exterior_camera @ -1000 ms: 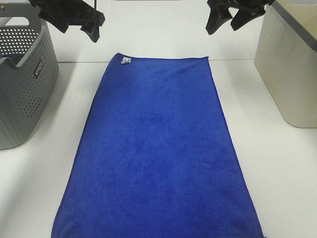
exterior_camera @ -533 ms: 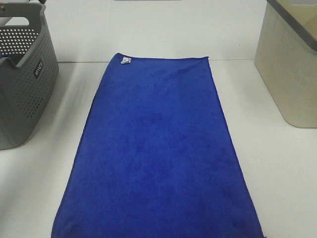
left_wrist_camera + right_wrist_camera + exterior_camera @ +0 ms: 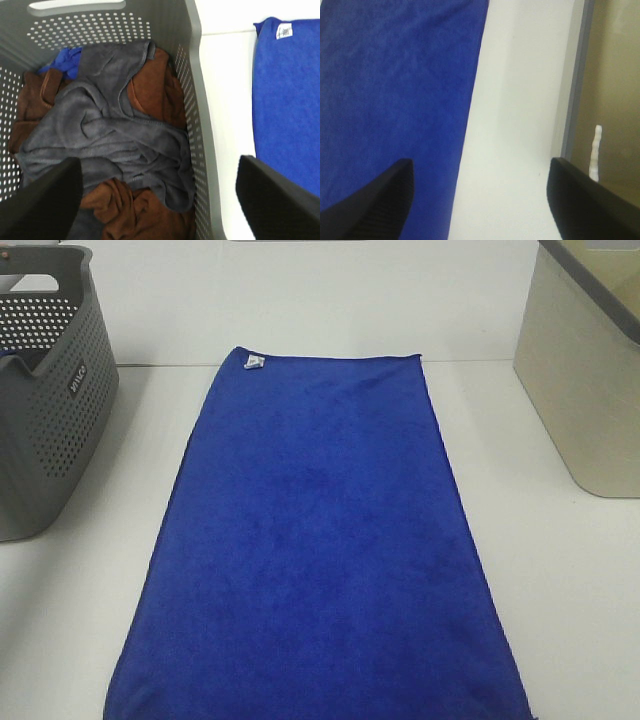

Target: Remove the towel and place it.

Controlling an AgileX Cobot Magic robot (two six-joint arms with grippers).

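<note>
Your table (image 3: pixel 560 570) carries the towel (image 3: pixel 320 550) spread flat, its long axis running from the camera side toward the back wall, with the grey basket (image 3: pixel 60 430) well off one long edge and the beige bin (image 3: pixel 585 410) off the other. The white tag (image 3: pixel 252 363) marks the far corner on the basket's side. Your left gripper (image 3: pixel 160 200) hangs wide open and empty above the basket's heaped cloths (image 3: pixel 110 145); the towel lies beside the basket from there. Your right gripper (image 3: pixel 480 197), partly open and empty, hovers over the towel's bin-side edge, so it looks nearer.
</note>
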